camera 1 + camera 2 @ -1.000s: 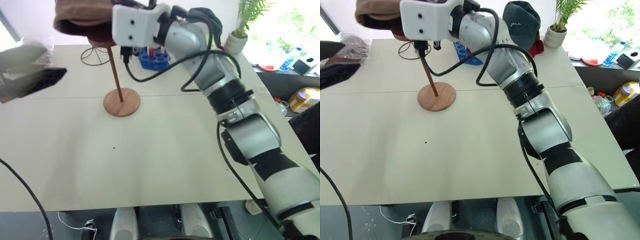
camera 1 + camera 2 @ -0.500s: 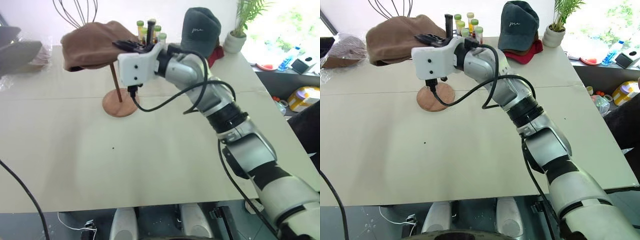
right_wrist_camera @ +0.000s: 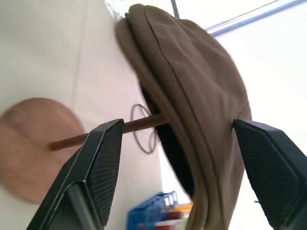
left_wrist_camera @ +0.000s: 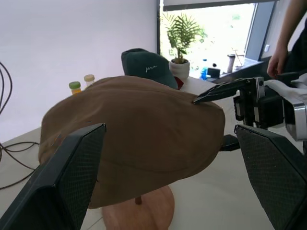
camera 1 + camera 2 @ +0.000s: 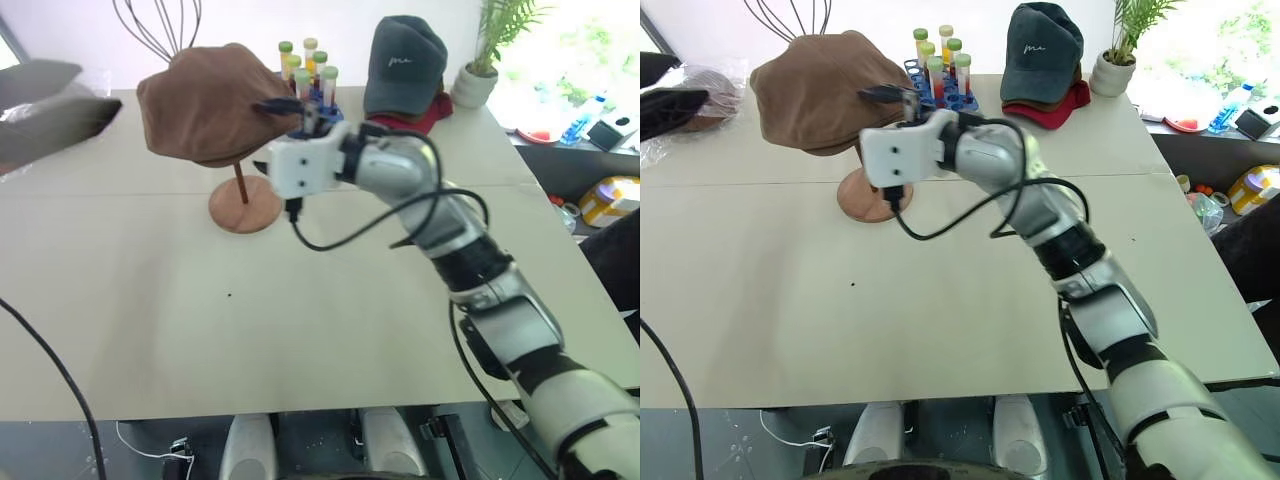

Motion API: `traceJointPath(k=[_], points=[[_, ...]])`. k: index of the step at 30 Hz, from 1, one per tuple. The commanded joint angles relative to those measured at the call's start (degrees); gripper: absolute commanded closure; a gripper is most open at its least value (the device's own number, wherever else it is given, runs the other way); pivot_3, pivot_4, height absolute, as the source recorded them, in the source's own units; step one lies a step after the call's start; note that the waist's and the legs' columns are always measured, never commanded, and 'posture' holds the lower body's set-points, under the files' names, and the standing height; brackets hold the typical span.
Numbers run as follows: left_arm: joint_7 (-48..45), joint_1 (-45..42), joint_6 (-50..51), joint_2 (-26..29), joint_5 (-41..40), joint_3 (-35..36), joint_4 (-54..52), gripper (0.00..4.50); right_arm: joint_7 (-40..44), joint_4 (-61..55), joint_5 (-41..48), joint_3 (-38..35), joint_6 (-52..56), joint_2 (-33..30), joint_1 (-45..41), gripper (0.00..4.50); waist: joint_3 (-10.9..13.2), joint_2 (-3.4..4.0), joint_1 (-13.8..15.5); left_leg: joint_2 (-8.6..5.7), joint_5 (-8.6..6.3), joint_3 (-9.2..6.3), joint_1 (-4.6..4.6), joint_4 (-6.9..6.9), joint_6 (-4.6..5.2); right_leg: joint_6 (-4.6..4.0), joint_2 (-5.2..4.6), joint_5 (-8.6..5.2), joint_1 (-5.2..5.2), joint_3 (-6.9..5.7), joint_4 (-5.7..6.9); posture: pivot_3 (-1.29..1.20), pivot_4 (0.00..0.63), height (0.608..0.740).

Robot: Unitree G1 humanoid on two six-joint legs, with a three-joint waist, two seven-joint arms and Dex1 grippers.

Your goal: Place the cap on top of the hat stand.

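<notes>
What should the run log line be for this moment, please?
cap: on hat stand | right tool: open, beside cap | left tool: open

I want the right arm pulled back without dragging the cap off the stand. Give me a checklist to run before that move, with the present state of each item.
1. Cap sits on top of the hat stand: ok, it covers the top and the rod comes out below it.
2. Right gripper jaws open: ok, the pads stand apart on either side of the cap's edge.
3. Right gripper free of the fabric: cannot tell, the upper finger lies right at the crown.
4. Stand base flat on the table: ok.
5. Left gripper clear of the cap: ok, open and apart from it.
6. Test-tube rack behind the right gripper: close, mind it.
</notes>
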Motion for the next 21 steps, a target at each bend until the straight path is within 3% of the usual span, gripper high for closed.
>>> traceJointPath(k=[1, 5, 9, 13, 16, 21], points=[[-0.4, -2.6, -1.6, 1.2, -0.3, -0.6, -1.7, 0.00, 4.1, -5.6, 10.2, -8.5, -0.7, -4.3, 0.9, 0.81, 0.0, 0.00, 0.0, 0.00, 0.00, 0.00, 0.01, 0.01, 0.00, 0.00, 0.00, 0.00, 0.01, 0.00, -0.01, 0.00, 0.150, 0.728], [-0.4, -3.5, -2.3, 0.5, 0.2, -2.4, -2.4, 0.00, 12.8, -10.2, 24.5, -15.7, 7.7, -10.1, 3.0, 0.81, 0.0, 0.00, 0.0, 0.00, 0.01, 0.00, 0.07, -0.02, -0.01, 0.00, 0.01, 0.00, 0.04, 0.00, -0.01, 0.00, 0.150, 0.728], [-1.9, -3.5, -6.1, 1.0, 4.0, -8.1, -6.4, 0.00, 24.2, -15.9, 45.2, -23.3, 38.6, -22.5, 2.3, 0.81, 0.0, 0.03, 0.5, 0.00, 0.01, 0.00, 0.07, 0.00, 0.00, 0.00, 0.00, -0.01, 0.07, 0.00, -0.01, 0.00, 0.150, 0.728], [0.0, -8.2, -10.1, 0.0, 9.8, -15.9, -8.7, 0.00, 20.4, -11.2, 57.3, -28.5, 63.3, -26.6, -7.6, 0.81, 0.1, 0.13, 0.9, 0.01, 0.00, 0.00, 0.11, 0.02, 0.00, -0.31, 0.00, -0.09, 0.01, 0.02, -0.03, 0.00, 0.150, 0.728], [0.9, -11.0, -16.1, -0.3, 19.8, -24.8, -10.8, 0.00, 19.4, -7.3, 62.7, -29.7, 76.9, -28.0, -14.3, 0.01, 0.1, 0.14, 1.0, 0.00, 0.00, -0.02, 0.14, 0.00, 0.00, -0.44, 0.09, -0.01, -0.10, 0.16, -0.06, 0.00, 0.150, 0.728], [2.7, -14.5, -25.3, -2.5, 36.7, -37.5, -13.4, 0.00, 21.0, -9.0, 69.2, -29.9, 86.0, -29.8, -17.2, 0.01, 0.1, 0.14, 1.4, -0.01, 0.00, -0.01, 0.00, 0.00, 0.00, -0.45, 0.10, -0.01, -0.15, 0.19, -0.15, 0.00, 0.150, 0.728]])
